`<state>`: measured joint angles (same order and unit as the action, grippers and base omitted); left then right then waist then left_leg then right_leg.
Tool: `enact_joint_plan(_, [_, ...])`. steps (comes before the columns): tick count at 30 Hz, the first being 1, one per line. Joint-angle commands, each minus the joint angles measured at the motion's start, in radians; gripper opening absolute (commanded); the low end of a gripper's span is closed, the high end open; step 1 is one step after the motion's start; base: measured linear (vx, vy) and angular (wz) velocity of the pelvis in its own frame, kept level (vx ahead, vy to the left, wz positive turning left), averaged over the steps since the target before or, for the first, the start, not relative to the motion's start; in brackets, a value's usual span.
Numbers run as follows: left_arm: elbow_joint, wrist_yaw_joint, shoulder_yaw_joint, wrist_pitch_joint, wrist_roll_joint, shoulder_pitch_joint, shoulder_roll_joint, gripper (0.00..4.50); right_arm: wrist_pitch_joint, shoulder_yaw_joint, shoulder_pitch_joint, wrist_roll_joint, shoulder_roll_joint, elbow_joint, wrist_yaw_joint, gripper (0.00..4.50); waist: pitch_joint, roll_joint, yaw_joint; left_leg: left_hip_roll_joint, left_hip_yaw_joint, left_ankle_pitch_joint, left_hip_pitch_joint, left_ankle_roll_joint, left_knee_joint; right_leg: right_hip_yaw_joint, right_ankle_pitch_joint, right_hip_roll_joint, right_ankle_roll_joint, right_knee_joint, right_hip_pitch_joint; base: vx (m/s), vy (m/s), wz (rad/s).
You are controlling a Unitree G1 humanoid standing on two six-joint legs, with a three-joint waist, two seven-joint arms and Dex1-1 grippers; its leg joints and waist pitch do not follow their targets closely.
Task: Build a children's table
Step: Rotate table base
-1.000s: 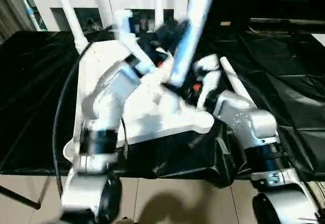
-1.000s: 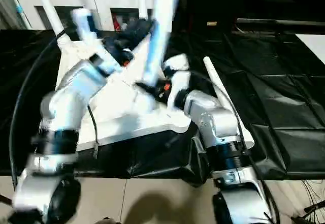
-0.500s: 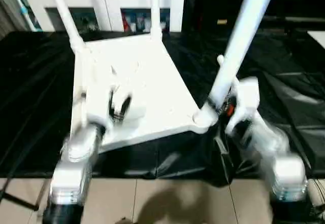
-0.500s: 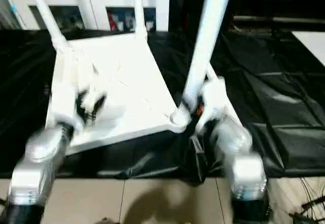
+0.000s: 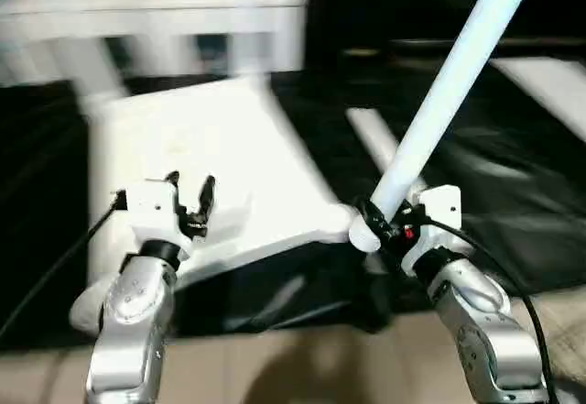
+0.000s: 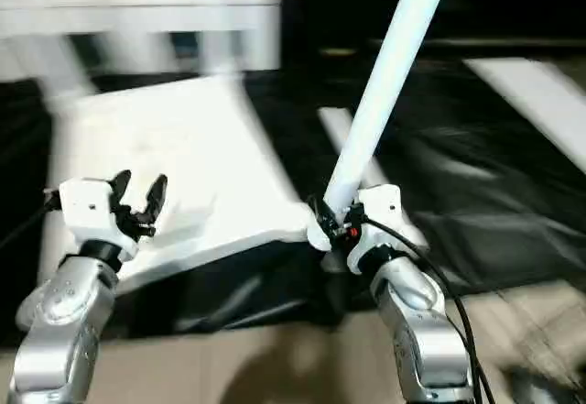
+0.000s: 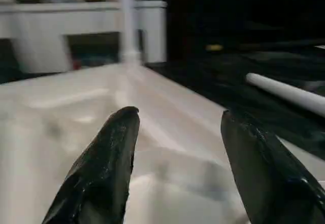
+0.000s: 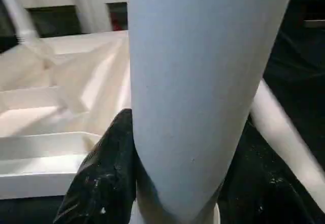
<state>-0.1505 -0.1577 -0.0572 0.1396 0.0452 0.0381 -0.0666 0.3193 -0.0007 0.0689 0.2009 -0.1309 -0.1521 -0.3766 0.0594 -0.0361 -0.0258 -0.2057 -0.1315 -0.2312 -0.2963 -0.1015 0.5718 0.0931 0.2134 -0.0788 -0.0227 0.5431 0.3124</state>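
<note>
The children's table lies upside down as a white tabletop [image 5: 215,147] on black cloth. A long white leg [image 5: 449,88] leans up to the right, its lower end at the near right corner socket [image 5: 351,233]. My right gripper [image 5: 385,225] is shut on this leg just above the socket; in the right wrist view the leg [image 8: 198,92] sits between my black fingers [image 8: 101,183]. Over the near left part of the tabletop my left gripper [image 5: 190,186] hangs open and holds nothing. Another leg [image 7: 127,21] stands upright at a far corner. A loose leg [image 5: 375,143] lies on the cloth to the right.
A white cabinet [image 5: 156,19] with glass doors stands behind the table. Black cloth [image 5: 513,175] covers the work surface, with pale floor [image 5: 302,367] below its front edge between my forearms.
My left arm has pulled back to the near left and stands open. The right gripper keeps the leg, now leaning further right. The camera has shifted too.
</note>
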Motion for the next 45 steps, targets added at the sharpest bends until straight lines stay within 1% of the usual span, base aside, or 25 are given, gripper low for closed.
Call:
enact_joint_plan(1, [-0.022,0.020,-0.012,-0.016,-0.009,-0.015,-0.016,2.92,-0.012,0.023,0.019,0.011,-0.001,0.001,-0.009,1.86,-0.067,0.009,0.020,0.024,-0.023,-0.260,-0.034,0.122,-0.073,-0.039,0.495,-0.032,0.157,-0.077,-0.067,0.109,-0.010,0.03])
enact_joint_plan(7, [-0.044,0.033,-0.015,-0.002,-0.009,-0.022,-0.021,2.92,0.007,0.045,0.042,0.016,-0.013,0.027,-0.048,1.86,-0.099,0.001,0.028,0.042,-0.013,0.088,0.001,0.322,-0.041,-0.024,-0.019,0.008,0.273,-0.009,-0.081,0.160,-0.011,0.11])
enact_joint_plan(8, [-0.051,0.031,-0.017,-0.001,-0.013,-0.026,-0.023,2.92,0.004,0.050,0.041,0.005,-0.011,0.022,-0.041,1.86,-0.089,0.032,0.050,0.093,0.003,0.140,-0.103,0.425,-0.004,0.000,-0.060,-0.001,0.216,-0.034,-0.150,0.173,-0.003,0.09])
enact_joint_plan(9, [-0.053,0.031,-0.018,0.001,-0.015,-0.028,-0.024,2.92,-0.001,0.048,0.040,0.003,-0.005,0.020,-0.033,1.86,-0.099,0.013,0.051,0.116,0.008,0.193,-0.123,0.489,0.025,-0.002,-0.090,-0.029,0.155,-0.041,-0.180,0.169,0.016,0.41])
enact_joint_plan(10, [-0.056,0.029,-0.021,0.002,-0.015,-0.030,-0.026,2.92,-0.003,0.033,0.039,0.018,0.010,0.016,-0.023,1.86,-0.090,-0.011,0.043,0.104,0.040,0.290,-0.084,0.513,0.024,0.038,-0.089,0.004,0.104,-0.034,-0.154,0.179,0.017,0.74])
enact_joint_plan(11, [-0.056,0.029,-0.022,0.003,-0.015,-0.030,-0.026,2.92,0.001,0.027,0.038,0.028,0.016,0.014,-0.021,1.86,-0.103,-0.048,0.010,0.029,0.080,0.333,0.083,0.480,0.006,0.039,0.003,0.042,0.097,0.032,-0.031,0.179,0.017,0.74])
enact_joint_plan(12, [-0.057,0.028,-0.024,0.006,-0.016,-0.029,-0.026,2.92,-0.001,0.027,0.037,0.026,0.012,0.011,-0.024,1.86,-0.093,-0.023,-0.019,-0.108,0.193,0.348,0.201,0.549,-0.017,0.015,0.234,0.011,0.038,0.142,0.113,0.205,-0.053,0.40])
enact_joint_plan(14, [-0.061,0.017,-0.030,0.000,0.006,-0.035,-0.029,2.92,-0.011,0.037,0.027,0.016,-0.004,0.000,-0.034,1.86,-0.091,0.007,-0.003,-0.105,0.177,0.636,0.179,0.580,0.005,-0.063,0.058,-0.061,-0.038,0.191,0.212,0.179,-0.127,-0.09])
enact_joint_plan(15, [-0.060,0.013,-0.029,0.000,0.009,-0.036,-0.031,2.92,-0.012,0.037,0.025,0.016,-0.006,-0.002,-0.034,1.86,-0.094,0.028,0.005,-0.045,0.143,0.636,0.155,0.510,0.033,-0.090,-0.078,-0.076,0.006,0.142,0.201,0.036,-0.153,-0.23])
enact_joint_plan(16, [-0.056,-0.008,-0.026,-0.010,0.026,-0.041,-0.042,2.92,-0.016,0.032,0.017,0.021,-0.008,-0.010,-0.032,1.86,-0.097,0.092,0.041,0.182,0.038,0.369,-0.040,0.362,0.149,-0.184,-0.456,-0.070,0.058,0.089,-0.008,-0.062,-0.104,-0.01])
enact_joint_plan(17, [-0.054,-0.021,-0.025,-0.014,0.035,-0.042,-0.047,2.92,-0.017,0.028,0.012,0.025,-0.009,-0.016,-0.032,1.86,-0.092,0.094,0.083,0.177,0.042,0.130,-0.077,0.297,0.178,-0.239,-0.656,-0.124,0.121,0.054,-0.049,-0.062,-0.104,-0.01])
enact_joint_plan(18, [-0.054,-0.028,-0.025,-0.017,0.041,-0.043,-0.050,2.92,-0.016,0.027,0.009,0.028,-0.009,-0.019,-0.032,1.86,-0.096,0.097,0.093,0.132,0.051,0.063,-0.103,0.149,0.167,-0.223,-1.224,-0.106,0.171,0.106,-0.062,0.031,-0.043,0.31])
enact_joint_plan(19, [-0.055,-0.034,-0.025,-0.013,0.046,-0.042,-0.056,2.92,-0.017,0.025,0.007,0.027,-0.010,-0.022,-0.033,1.86,-0.096,0.082,0.088,0.139,0.046,0.183,-0.104,0.081,0.106,-0.151,-1.580,-0.054,0.087,0.152,-0.050,0.000,0.000,0.00])
enact_joint_plan(20, [-0.057,-0.044,-0.025,-0.013,0.053,-0.042,-0.060,2.92,-0.015,0.023,0.006,0.029,-0.009,-0.024,-0.031,1.86,-0.096,0.072,0.089,0.134,0.045,0.228,-0.095,0.078,0.079,-0.125,-1.567,-0.044,0.040,0.143,-0.033,0.000,0.000,0.00])
enact_joint_plan(21, [-0.061,-0.060,-0.024,-0.011,0.065,-0.042,-0.068,2.92,-0.010,0.019,0.004,0.031,-0.007,-0.028,-0.029,1.86,-0.082,0.024,0.085,0.103,0.055,0.270,-0.074,0.080,0.026,-0.091,-1.234,-0.044,-0.016,0.101,0.012,-0.201,0.032,-0.17])
enact_joint_plan(23, [-0.056,-0.070,-0.031,-0.022,0.070,-0.034,-0.077,2.92,-0.001,0.014,0.008,0.029,-0.005,-0.029,-0.027,1.86,-0.079,-0.015,0.083,0.041,0.072,0.147,-0.102,0.073,0.003,-0.062,-0.708,-0.040,-0.073,0.083,-0.021,-0.207,0.000,-0.33])
enact_joint_plan(24, [-0.055,-0.072,-0.035,-0.013,0.078,-0.032,-0.073,2.92,0.001,0.013,0.008,0.031,-0.005,-0.029,-0.028,1.86,-0.075,-0.014,0.089,0.010,0.080,0.039,-0.084,0.077,-0.001,-0.070,-0.523,-0.053,-0.079,0.061,-0.010,-0.092,-0.058,-0.10])
enact_joint_plan(25, [-0.055,-0.074,-0.036,-0.009,0.082,-0.032,-0.072,2.92,0.001,0.014,0.008,0.033,-0.005,-0.029,-0.028,1.86,-0.068,0.006,0.094,-0.003,0.061,-0.109,-0.072,0.120,-0.004,-0.107,-0.176,-0.089,0.058,0.025,-0.015,-0.027,-0.018,0.21])
enact_joint_plan(29, [-0.057,-0.064,-0.029,-0.008,0.073,-0.030,-0.068,2.92,0.009,0.021,0.008,0.048,-0.012,-0.034,-0.032,1.86,-0.055,0.014,0.150,-0.014,0.053,-0.053,-0.115,0.194,0.089,-0.200,0.370,-0.245,0.229,-0.066,-0.032,-0.059,0.067,0.07])
enact_joint_plan(30, [-0.060,-0.058,-0.027,-0.003,0.076,-0.030,-0.065,2.92,0.013,0.022,0.011,0.050,-0.014,-0.033,-0.036,1.86,-0.050,0.017,0.153,-0.020,0.061,-0.056,-0.119,0.188,0.095,-0.202,0.435,-0.251,0.241,-0.073,-0.030,-0.069,0.155,-0.05])
enact_joint_plan(31, [-0.061,-0.052,-0.025,0.005,0.080,-0.030,-0.065,2.92,0.021,0.022,0.016,0.049,-0.016,-0.031,-0.042,1.86,-0.044,-0.010,0.148,-0.025,0.055,-0.082,-0.086,0.170,-0.001,-0.117,0.451,-0.128,0.266,-0.045,-0.002,-0.056,0.181,0.03])
enact_joint_plan(33, [-0.060,-0.047,-0.024,0.003,0.076,-0.028,-0.065,2.92,0.020,0.023,0.022,0.038,-0.019,-0.022,-0.039,1.86,-0.058,-0.028,0.104,-0.045,0.047,-0.245,-0.022,0.138,-0.051,-0.054,0.220,-0.003,0.226,0.042,0.056,-0.056,0.184,0.09])
enact_joint_plan(37, [-0.047,-0.023,-0.012,-0.029,0.039,-0.030,-0.058,2.92,0.007,0.026,0.042,0.029,-0.036,0.010,-0.052,1.86,-0.049,-0.013,0.091,-0.023,0.030,-0.566,-0.030,-0.097,-0.085,-0.078,0.161,-0.037,0.102,0.017,0.056,-0.057,0.162,0.12])
enact_joint_plan(39, [-0.047,-0.010,-0.006,-0.011,0.022,-0.025,-0.056,2.92,0.006,0.026,0.049,0.029,-0.042,0.016,-0.054,1.86,-0.052,-0.003,0.090,-0.011,0.028,-0.545,-0.036,-0.081,-0.080,-0.090,0.262,-0.057,0.075,-0.004,0.048,-0.047,0.092,0.02])
enact_joint_plan(45, [-0.032,-0.012,0.008,0.046,0.048,0.007,-0.042,2.92,0.009,0.024,0.065,0.022,-0.065,0.029,-0.062,1.86,-0.048,-0.017,0.050,-0.094,0.094,-0.619,-0.034,-0.102,-0.129,-0.059,0.140,-0.008,0.080,0.036,0.048,-0.005,-0.012,0.01])
